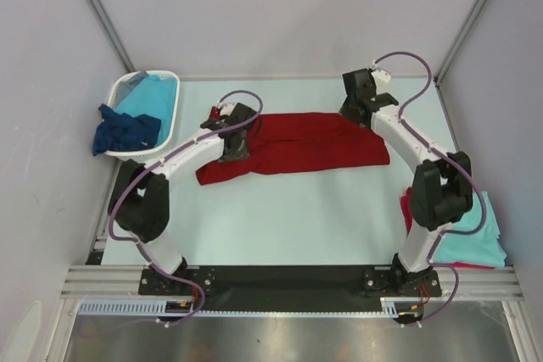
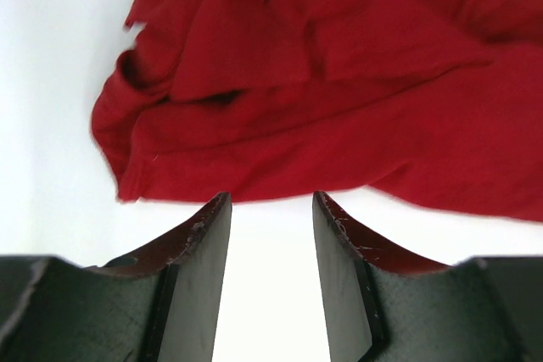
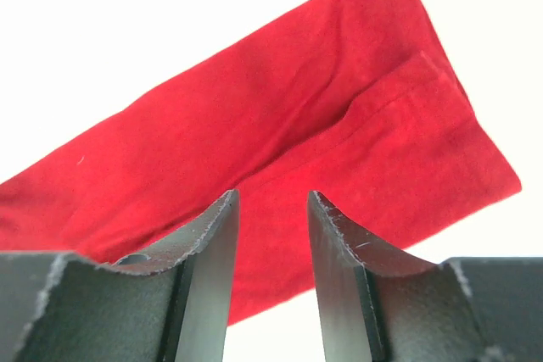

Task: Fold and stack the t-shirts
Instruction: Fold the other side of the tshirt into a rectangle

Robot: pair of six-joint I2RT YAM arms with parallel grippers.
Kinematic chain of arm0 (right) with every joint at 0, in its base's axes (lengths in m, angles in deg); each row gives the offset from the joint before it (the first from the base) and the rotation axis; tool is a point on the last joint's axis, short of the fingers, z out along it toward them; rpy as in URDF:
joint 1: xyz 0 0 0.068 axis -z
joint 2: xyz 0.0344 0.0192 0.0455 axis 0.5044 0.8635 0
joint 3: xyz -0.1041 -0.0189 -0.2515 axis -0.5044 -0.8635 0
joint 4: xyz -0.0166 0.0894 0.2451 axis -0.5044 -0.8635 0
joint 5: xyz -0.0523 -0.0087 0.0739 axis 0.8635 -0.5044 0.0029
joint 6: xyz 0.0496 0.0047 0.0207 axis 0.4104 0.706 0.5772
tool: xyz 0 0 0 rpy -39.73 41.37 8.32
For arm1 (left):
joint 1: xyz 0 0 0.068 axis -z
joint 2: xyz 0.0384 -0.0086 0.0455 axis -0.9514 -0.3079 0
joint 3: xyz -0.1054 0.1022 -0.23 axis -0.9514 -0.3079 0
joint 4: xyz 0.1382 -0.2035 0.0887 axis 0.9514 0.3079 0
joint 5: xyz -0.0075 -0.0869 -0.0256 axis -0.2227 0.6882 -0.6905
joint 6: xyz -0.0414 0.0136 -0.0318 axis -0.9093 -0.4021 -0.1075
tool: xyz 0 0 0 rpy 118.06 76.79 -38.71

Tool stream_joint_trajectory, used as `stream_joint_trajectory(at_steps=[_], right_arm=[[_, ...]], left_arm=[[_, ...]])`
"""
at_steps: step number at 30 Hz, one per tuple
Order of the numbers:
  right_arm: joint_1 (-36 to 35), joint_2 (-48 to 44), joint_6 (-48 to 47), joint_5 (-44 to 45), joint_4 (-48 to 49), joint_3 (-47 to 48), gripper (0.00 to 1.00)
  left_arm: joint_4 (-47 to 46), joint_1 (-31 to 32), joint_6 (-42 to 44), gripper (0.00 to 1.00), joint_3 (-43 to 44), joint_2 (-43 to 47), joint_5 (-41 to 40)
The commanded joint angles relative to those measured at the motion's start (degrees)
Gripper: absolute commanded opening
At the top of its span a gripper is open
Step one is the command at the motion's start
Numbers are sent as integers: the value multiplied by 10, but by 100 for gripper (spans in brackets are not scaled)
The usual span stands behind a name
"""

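While the pale table [image 1: 297,218] fills my overhead view, I've got the dark red t-shirt [image 1: 314,143] lying across its middle in a long band, rumpled at its left end and flat at its right. In the far left corner is the white basket [image 1: 144,74], with a turquoise t-shirt [image 1: 154,95] inside and a dark navy t-shirt [image 1: 125,131] spilling over its near rim. At the right edge, a second turquoise t-shirt [image 1: 467,239] lies on another red t-shirt [image 1: 406,208], of which only a sliver shows. The left gripper [image 2: 271,197] is at the rumpled end, jaws parted, bare table in the gap. The right gripper [image 3: 271,194] hangs over the flat end, jaws likewise apart, gripping nothing.
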Motion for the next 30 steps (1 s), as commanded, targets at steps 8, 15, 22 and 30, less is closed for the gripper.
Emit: stream_joint_trajectory(at_steps=[8,15,22,30], right_arm=[[-26,-97,-3,-4,-10,-120,38],[-38,-104,-6,-11,-8,-134,37],[-44,-97,-9,-19,-2,-135,37],[-45,-89,-12,-17,-1,-137,37]], left_arm=[[-27,-23,2,39,110,-145,39],[-23,-28,1,43,122,-160,11],[-21,-50,9,45,124,-149,-1],[-19,-76,17,41,147,-186,6]])
